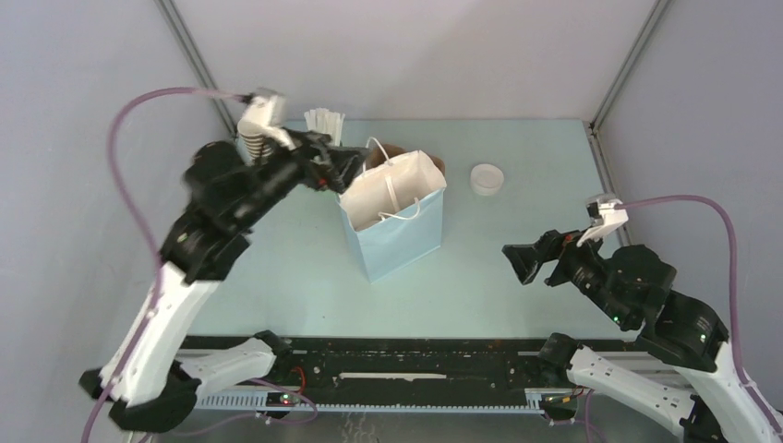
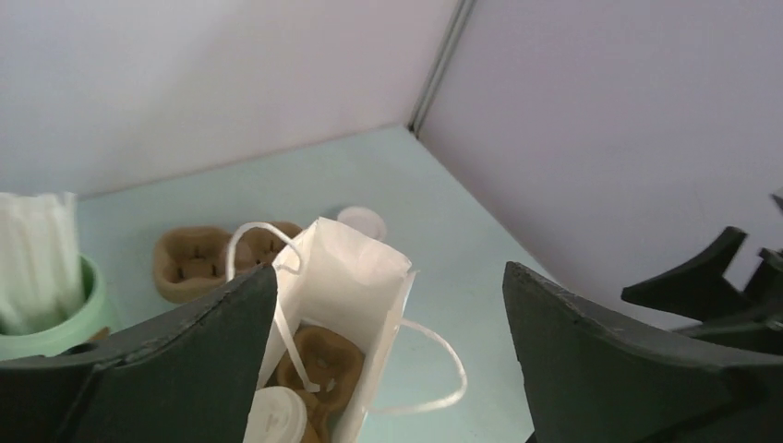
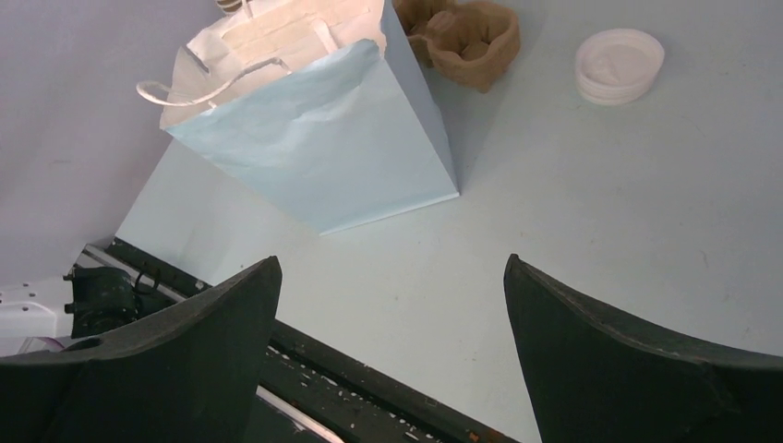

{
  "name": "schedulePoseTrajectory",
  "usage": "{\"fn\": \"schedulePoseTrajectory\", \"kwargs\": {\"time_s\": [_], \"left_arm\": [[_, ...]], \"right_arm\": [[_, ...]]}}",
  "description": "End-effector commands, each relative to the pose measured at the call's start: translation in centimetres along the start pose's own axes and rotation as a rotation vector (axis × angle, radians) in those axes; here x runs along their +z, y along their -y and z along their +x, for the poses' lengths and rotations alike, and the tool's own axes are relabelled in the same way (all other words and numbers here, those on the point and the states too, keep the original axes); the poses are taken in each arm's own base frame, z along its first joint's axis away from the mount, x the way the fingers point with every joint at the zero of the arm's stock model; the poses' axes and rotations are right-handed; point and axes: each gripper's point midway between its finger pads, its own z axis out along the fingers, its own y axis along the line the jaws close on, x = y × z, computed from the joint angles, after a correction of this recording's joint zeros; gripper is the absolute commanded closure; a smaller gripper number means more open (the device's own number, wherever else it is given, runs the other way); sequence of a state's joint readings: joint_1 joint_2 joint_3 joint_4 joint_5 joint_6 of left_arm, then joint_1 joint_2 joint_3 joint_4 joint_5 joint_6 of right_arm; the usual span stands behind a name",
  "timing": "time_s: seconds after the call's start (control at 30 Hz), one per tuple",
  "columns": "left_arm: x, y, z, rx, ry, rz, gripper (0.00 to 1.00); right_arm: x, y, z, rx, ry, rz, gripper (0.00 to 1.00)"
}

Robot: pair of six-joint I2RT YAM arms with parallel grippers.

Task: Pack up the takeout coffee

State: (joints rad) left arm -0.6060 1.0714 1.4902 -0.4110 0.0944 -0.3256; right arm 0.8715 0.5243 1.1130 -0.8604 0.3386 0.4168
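Takeout coffee [image 2: 275,415] sits down inside the light blue paper bag [image 1: 397,235], which stands upright near the middle of the bench [image 1: 517,166]. In the left wrist view its round white lid shows at the bottom of the bag, set in a brown pulp carrier [image 2: 325,358]. How squarely the cup sits in its slot cannot be told, since only the lid's top edge shows.

The left pincer [image 1: 349,173] hangs over the bag's far left corner with its fingers spread wide and nothing between them. The right pincer [image 1: 522,261] hovers high over the bench, well apart from the bag on its right side, also wide open and empty.

Judging by this, the step in hand is the end of the drop: the cup is in the bag and no finger is on it. Packing looks almost finished.

The next move probably calls for lifting the left arm straight up and back. The white cord handles [image 2: 434,374] loop loosely beside the fingers and could snag, tipping the light bag.

A second pulp carrier [image 2: 189,263] lies behind the bag, with a mint-green cup of straws [image 2: 55,323] just beside it and a loose white lid [image 1: 487,178] off to the right.
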Motion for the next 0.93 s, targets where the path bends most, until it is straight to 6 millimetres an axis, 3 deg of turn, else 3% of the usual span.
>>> {"fn": "schedulePoseTrajectory", "kwargs": {"time_s": [0.0, 0.23, 0.37, 0.53, 0.9], "left_arm": [[-8.6, 0.0, -4.9, 0.102, 0.12, -0.085, 0.01], [-18.6, -2.7, -8.0, 0.149, 0.229, -0.305, 0.0], [-22.0, -3.6, -9.1, 0.163, 0.28, -0.384, 0.0], [-23.3, -3.7, -9.0, 0.151, 0.303, -0.392, 0.0], [-23.2, -4.1, -8.3, 0.159, 0.277, -0.402, 0.0]], "right_arm": [[-2.6, 0.5, -4.2, -0.026, 0.13, 0.012, 0.0], [-7.8, 0.1, -10.8, -0.042, 0.329, -0.037, 0.0], [-10.0, -0.5, -13.3, -0.038, 0.402, -0.075, 0.0], [-10.4, -0.8, -14.3, -0.03, 0.427, -0.086, 0.0], [-10.4, 0.1, -14.1, 0.027, 0.447, -0.048, 0.0]]}}
